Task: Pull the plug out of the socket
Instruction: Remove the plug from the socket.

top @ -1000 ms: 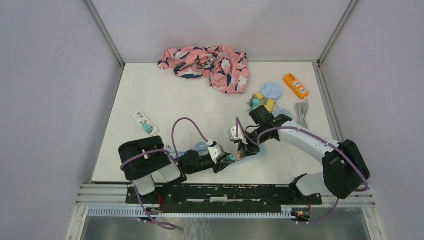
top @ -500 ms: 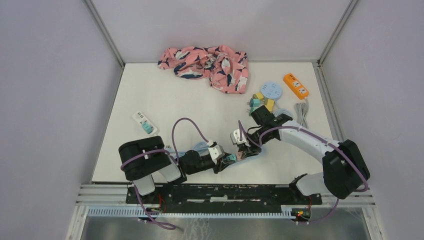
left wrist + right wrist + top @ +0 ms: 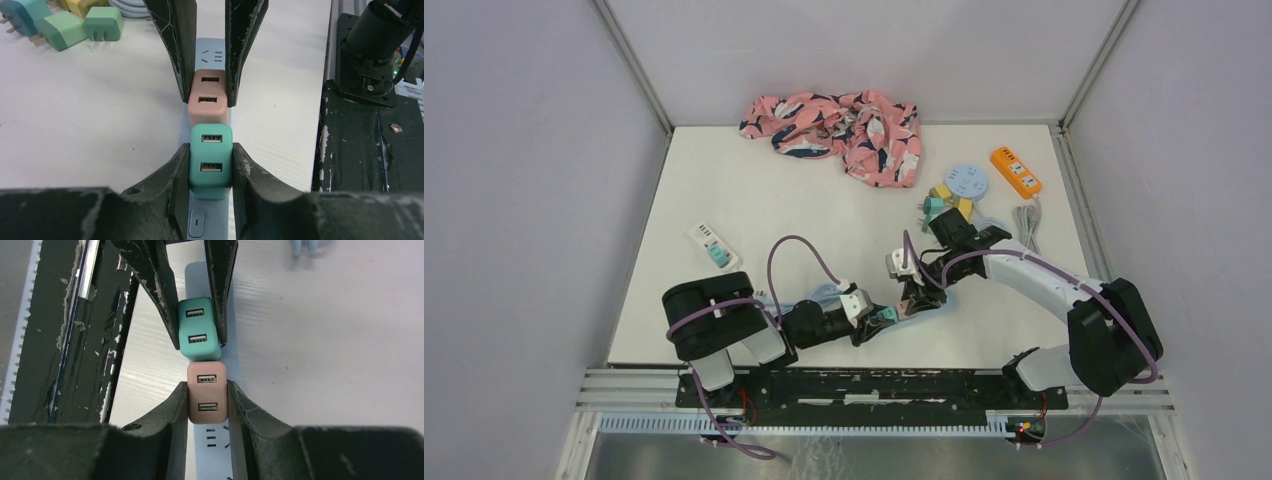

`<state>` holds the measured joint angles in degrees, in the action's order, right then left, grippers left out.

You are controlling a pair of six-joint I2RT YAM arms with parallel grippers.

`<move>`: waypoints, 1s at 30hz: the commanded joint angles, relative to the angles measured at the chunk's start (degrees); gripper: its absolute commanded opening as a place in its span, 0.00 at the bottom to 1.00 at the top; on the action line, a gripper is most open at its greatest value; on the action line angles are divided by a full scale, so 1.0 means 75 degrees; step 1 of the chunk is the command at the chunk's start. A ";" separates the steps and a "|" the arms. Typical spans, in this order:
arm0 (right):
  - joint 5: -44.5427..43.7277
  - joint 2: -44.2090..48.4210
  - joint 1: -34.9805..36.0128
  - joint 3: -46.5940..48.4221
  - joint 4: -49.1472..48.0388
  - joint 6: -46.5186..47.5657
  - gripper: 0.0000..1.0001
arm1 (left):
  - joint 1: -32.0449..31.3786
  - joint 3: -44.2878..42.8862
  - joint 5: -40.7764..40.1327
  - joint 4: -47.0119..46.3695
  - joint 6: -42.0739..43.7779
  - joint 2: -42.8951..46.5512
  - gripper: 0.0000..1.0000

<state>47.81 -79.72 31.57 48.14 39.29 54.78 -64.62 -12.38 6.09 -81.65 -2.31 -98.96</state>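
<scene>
- Left fingers (image 3: pixel 177 175) pinch the teal USB plug (image 3: pixel 211 155), lower centre of the left wrist view.
- Right fingers (image 3: pixel 175 415) pinch the pink USB plug (image 3: pixel 207 392), touching the teal one.
- Both plugs sit in a pale blue power strip (image 3: pixel 210 55).

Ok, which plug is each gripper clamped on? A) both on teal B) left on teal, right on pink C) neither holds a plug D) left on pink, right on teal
B: each wrist view shows it, the left gripper shut on the teal plug, the right gripper shut on the pink plug beside it on the power strip.
</scene>
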 commanded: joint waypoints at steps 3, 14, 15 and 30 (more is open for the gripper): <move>0.0841 0.0165 -0.0581 0.0680 0.2190 0.3361 0.00 | 0.0000 0.0129 -0.0040 0.0348 0.0015 -0.0211 0.03; 0.1149 0.0143 0.0148 0.0328 0.0045 0.0835 0.00 | 0.0006 0.0011 0.0044 0.0430 -0.0032 -0.0264 0.03; 0.0917 0.0181 0.0142 0.0310 -0.0342 0.0290 0.00 | 0.0000 0.0010 0.0038 0.0433 -0.0043 -0.0276 0.03; 0.1056 0.0074 -0.0582 0.0618 0.2258 0.3498 0.00 | 0.0002 0.0022 -0.0039 0.0426 -0.0089 -0.0306 0.03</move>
<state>51.92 -80.29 27.44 50.87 49.95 71.09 -64.75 -13.30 6.28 -81.93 -2.35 -100.05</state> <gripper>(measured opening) 0.344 0.375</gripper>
